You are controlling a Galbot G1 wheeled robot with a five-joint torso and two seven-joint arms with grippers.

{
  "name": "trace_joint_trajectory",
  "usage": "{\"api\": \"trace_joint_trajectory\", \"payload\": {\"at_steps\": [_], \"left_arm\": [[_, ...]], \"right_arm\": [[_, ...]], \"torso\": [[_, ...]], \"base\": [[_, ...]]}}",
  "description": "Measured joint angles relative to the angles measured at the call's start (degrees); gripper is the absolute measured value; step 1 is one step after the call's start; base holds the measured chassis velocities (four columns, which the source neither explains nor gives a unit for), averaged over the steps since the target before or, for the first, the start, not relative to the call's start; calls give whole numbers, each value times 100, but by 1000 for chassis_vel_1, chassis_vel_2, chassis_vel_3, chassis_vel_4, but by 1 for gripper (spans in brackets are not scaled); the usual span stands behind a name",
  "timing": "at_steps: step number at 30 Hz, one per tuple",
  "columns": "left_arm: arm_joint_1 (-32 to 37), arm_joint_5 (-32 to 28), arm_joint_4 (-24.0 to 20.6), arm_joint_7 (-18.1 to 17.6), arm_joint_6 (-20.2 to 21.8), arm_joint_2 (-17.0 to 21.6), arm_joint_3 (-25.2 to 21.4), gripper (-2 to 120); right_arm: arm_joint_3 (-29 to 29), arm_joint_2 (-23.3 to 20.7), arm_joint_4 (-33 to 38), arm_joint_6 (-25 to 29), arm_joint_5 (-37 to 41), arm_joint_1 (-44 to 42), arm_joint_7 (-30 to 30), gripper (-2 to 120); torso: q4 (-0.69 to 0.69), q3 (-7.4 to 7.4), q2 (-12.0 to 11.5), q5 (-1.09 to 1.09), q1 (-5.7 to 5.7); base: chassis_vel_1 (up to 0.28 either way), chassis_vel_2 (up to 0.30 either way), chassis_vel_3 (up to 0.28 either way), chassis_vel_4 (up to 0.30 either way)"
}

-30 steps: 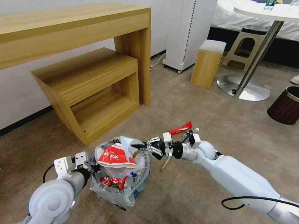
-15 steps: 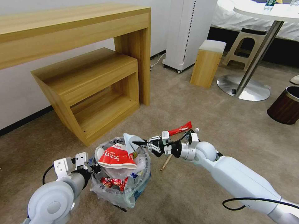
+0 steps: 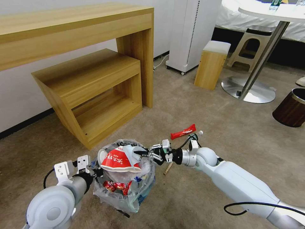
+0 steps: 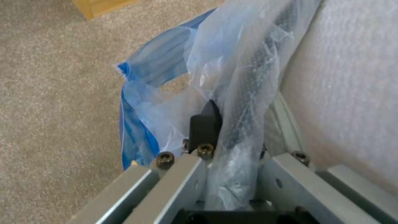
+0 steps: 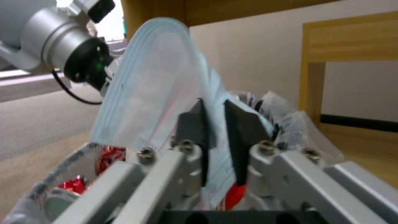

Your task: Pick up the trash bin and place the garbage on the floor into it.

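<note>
The left gripper [image 3: 95, 171] is clamping the near-left rim of the trash bin [image 3: 125, 197], its black fingers [image 4: 206, 124] pinching the crinkly clear liner and the blue bag under it. The bin is sitting low over the beige carpet [image 3: 206, 111], just in front of the wooden step shelf [image 3: 92, 92]. The right gripper [image 3: 139, 151] is reaching in from the right over the bin's mouth, its pads [image 5: 195, 124] opening to let go of a pale blue mask [image 5: 157, 87] that is standing up above the rubbish. A red-and-white packet [image 3: 119, 160] is lying across the top of the bin, with red wrappers [image 3: 116, 186] showing lower inside. Out on the carpet, a red wrapper [image 3: 183, 131] is lying just beyond the right wrist, and a wooden stick [image 3: 168, 168] is lying beside the bin on its right.
</note>
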Motion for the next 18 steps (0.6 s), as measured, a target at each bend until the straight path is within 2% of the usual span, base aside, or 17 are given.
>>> {"api": "trace_joint_trajectory", "payload": {"at_steps": [1,6,8,10,13,17,18], "left_arm": [[-18,2,30,0,0,-2,13,0],[-42,5,52,1,0,-12,31,0],[-42,6,53,2,0,-10,26,0],[-39,6,52,3,0,-7,18,0],[-19,9,40,3,0,9,-20,0],[-12,19,39,5,0,25,-43,0],[-11,27,41,5,0,33,-54,0]], "right_arm": [[17,-4,10,11,44,0,10,27],[106,-59,88,-3,25,-10,293,38],[165,-115,154,-13,82,-26,406,51],[201,-137,184,-13,119,-31,416,53],[410,-226,340,-6,384,-95,454,69],[591,-286,500,11,706,-197,476,78],[720,-334,593,14,847,-266,484,85]], "torso": [[0,0,0,0,0],[0,0,0,0,0],[0,0,0,0,0],[0,0,0,0,0],[0,0,0,0,0],[1,0,0,0,0],[1,0,0,1,0]], "base": [[0,0,0,0],[0,0,0,0],[0,0,0,0],[0,0,0,0],[0,0,0,0],[0,0,0,0],[0,0,0,0]]}}
